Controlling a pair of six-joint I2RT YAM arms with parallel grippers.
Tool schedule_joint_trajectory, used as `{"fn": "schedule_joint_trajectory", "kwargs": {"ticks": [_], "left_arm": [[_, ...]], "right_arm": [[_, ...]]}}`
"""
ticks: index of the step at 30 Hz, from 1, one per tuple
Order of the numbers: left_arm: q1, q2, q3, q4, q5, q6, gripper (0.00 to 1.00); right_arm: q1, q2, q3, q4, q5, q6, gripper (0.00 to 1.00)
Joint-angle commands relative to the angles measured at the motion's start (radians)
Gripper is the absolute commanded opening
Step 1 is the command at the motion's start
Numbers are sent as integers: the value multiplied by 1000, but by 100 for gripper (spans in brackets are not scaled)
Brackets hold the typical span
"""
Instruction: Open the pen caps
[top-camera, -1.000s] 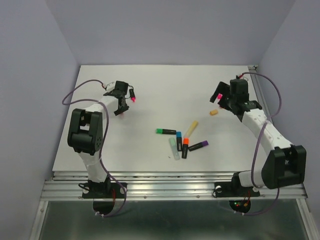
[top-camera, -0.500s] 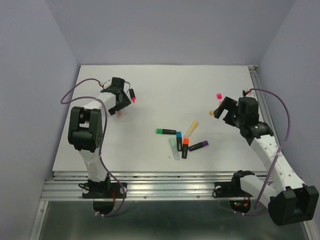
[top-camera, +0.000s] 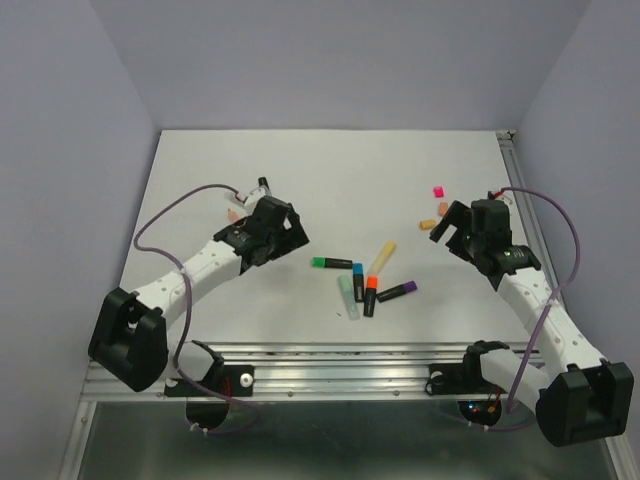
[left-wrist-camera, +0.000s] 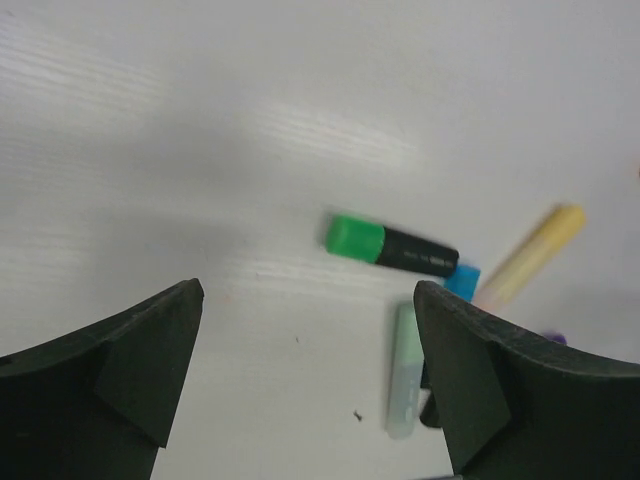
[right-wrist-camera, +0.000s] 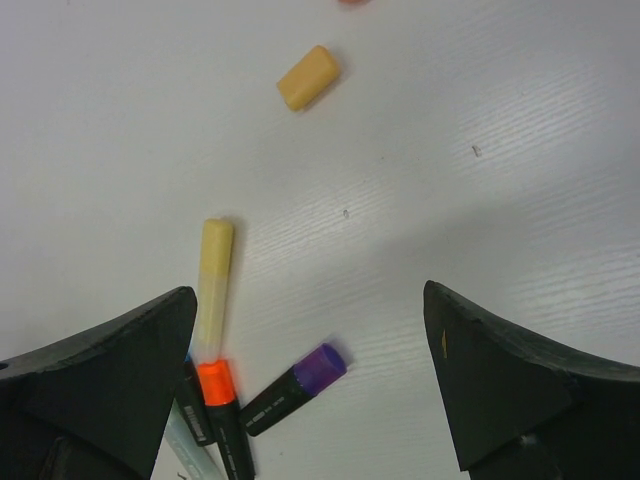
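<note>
My left pincer (left-wrist-camera: 308, 292) has swung in toward the green cap (left-wrist-camera: 354, 238) and now gapes empty, as does the right pincer (right-wrist-camera: 308, 292). That cap looks light, stiff and slick, so I'd pinch its flat sides.

White surface (top-camera: 330, 180), faint grain. Lavender walls (top-camera: 340, 60) on three sides. Aluminium rail (top-camera: 340, 362) along near edge. Soft, even light.
</note>
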Motion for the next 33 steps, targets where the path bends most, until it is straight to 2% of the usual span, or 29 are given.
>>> {"fn": "schedule_joint_trajectory", "kwargs": {"ticks": [1, 5, 7, 10, 14, 20, 33], "left_arm": [[-160, -62, -77, -25, -13, -160, 99], [-350, -39, -97, -33, -31, -287, 99], [-440, 16, -59, -46, -49, -318, 99], [-505, 117, 47, -146, -105, -349, 99], [-549, 223, 140, -192, -109, -355, 99], [-559, 328, 237, -293, -142, -384, 99], [-577, 455, 314, -361, -145, -396, 99]], "right_arm": [[0, 9, -15, 3, 30, 23, 100], [0, 5, -15, -4, 53, 32, 100], [-2, -3, -19, 1, 56, 34, 100], [-2, -11, -21, 3, 50, 34, 100], [-2, -9, -27, 0, 55, 35, 100], [0, -9, -30, -5, 65, 40, 100], [-2, -6, -34, -5, 79, 41, 100]]}}
